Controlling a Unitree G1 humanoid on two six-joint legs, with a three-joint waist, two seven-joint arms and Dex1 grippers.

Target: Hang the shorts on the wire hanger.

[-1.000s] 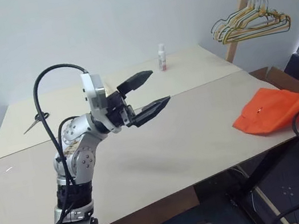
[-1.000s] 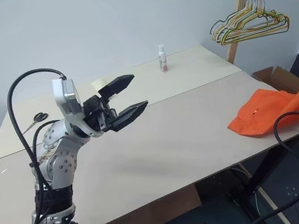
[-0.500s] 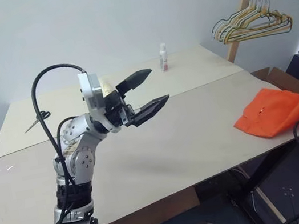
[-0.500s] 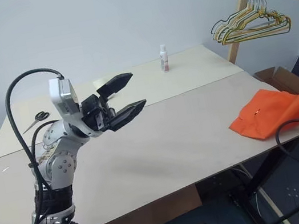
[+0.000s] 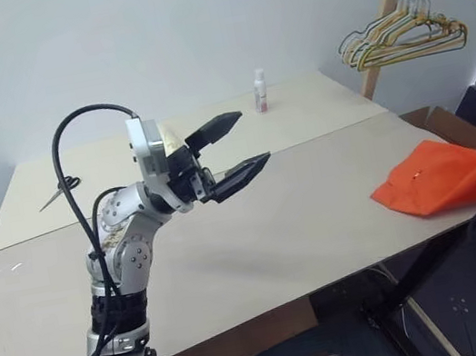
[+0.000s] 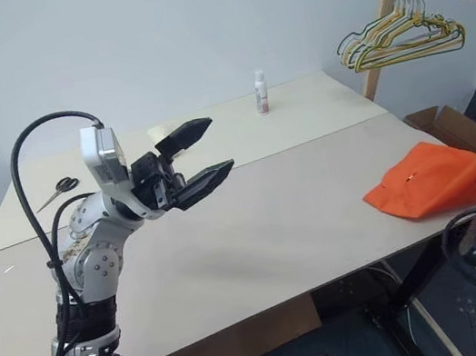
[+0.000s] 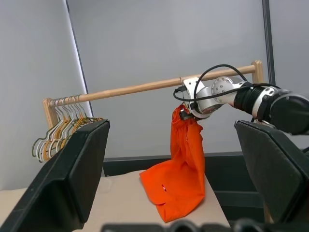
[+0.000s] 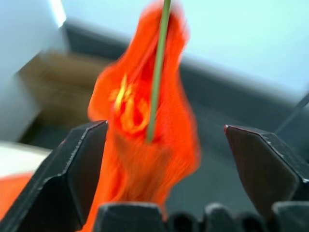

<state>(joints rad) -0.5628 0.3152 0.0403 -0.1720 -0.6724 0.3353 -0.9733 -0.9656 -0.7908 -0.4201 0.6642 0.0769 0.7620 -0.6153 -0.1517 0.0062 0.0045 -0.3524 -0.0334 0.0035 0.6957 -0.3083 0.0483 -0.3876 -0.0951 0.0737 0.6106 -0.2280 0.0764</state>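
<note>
The shorts lie bunched at the table's near right edge, one end up off the side in front of the right gripper, with jaws spread wide in its wrist view. The left gripper hovers over mid-table, wide open and empty. The hanger bunch sits on the far-right rack.

The shorts are bright orange fabric, one end lying crumpled on the worktop's right corner. From there the cloth rises off the edge, bunched and narrow at its top. A thin olive-green wire, presumably the hanger, crosses the front of the blurred, hanging orange fabric; its shape cannot be made out.
</note>
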